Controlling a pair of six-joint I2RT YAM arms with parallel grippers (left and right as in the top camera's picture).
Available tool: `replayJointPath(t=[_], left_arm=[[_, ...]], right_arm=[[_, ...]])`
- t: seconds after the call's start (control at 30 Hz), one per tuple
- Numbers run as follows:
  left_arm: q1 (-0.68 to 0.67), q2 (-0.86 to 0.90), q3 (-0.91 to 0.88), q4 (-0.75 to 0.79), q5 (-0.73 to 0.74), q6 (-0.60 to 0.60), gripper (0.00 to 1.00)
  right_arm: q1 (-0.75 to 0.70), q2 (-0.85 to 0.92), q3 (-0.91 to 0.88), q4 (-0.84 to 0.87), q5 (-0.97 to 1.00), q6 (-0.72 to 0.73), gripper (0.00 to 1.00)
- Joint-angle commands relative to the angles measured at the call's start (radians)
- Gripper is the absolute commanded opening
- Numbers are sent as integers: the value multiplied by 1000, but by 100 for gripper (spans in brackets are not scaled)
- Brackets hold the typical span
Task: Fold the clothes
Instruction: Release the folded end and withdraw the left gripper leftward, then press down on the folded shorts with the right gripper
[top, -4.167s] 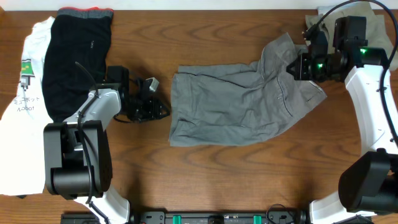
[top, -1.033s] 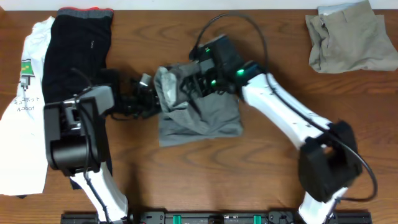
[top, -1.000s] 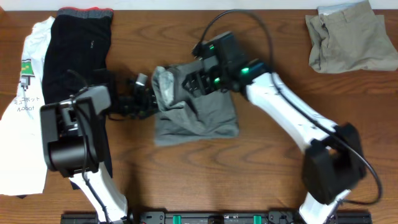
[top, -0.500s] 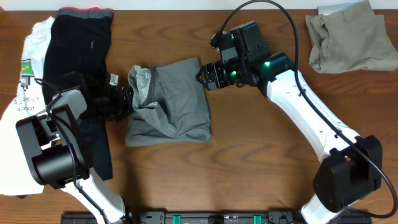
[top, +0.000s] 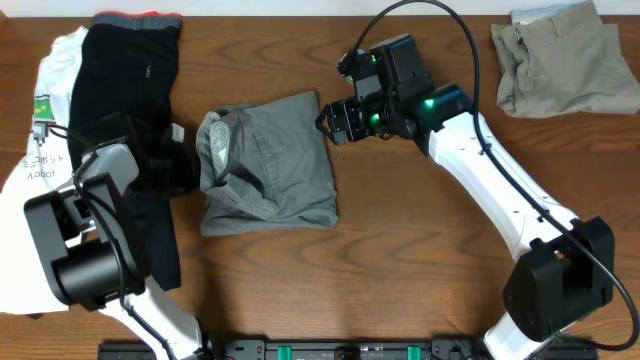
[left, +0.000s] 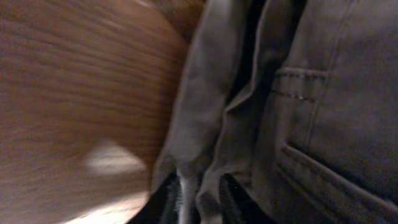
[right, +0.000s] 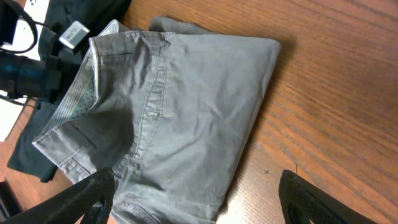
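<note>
The grey trousers (top: 275, 155) lay on the wooden table (top: 430, 270) a little toward 9 o'clock from its centre, folded into a rough rectangle. The edge at 3 o'clock was a clean, straight fold, and the corner at 1 o'clock sat square (right: 273, 45). Toward 9 o'clock the waistband (top: 213, 140) had turned outward, showing a paler, finely patterned lining. A stitched seam ran down the top layer from 12 toward 6 o'clock. The cloth bunched into loose wrinkles near the 7 o'clock corner. Up close, a pocket welt with its stitching (left: 301, 84) showed beside several stacked folds.

The left gripper (top: 188, 165) sat at 9 o'clock of the trousers, its dark fingers (left: 168, 202) closing at the waistband edge but not yet gripping it. The right gripper (top: 332, 122) hovered at 2 o'clock of the garment, just off its corner. Its fingers (right: 93, 193) were spread wide with nothing between them.

A black garment (top: 120, 90) and a white printed shirt (top: 50, 110) lay along the table's 9 o'clock side. A folded beige pair (top: 560, 60) rested at the 2 o'clock corner, well apart from the grey one.
</note>
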Motion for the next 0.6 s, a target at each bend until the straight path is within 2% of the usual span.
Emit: replayJointPath(t=[0.0,0.1,0.27,0.33,0.43,0.57], left_arm=[[5,-68,-7,-6,-95,-4,20],[5,-108,-7,-31,-155,-4,19],[2,-178,-7,-84,-260,-5,6],[3,-207,-7,-97,-268,-5,6],[3,-253,-7,-101,-267,-23,6],[13,-323,-7,-95,-267,-92,6]], right_arm=[[12,8,5,3,9,-11,82],[12,8,5,3,9,-11,82],[13,8,5,4,9,-11,82],[19,13,5,8,9,-10,82],[40,29,1,26,8,23,66],[98,82,0,73,-8,66,52]])
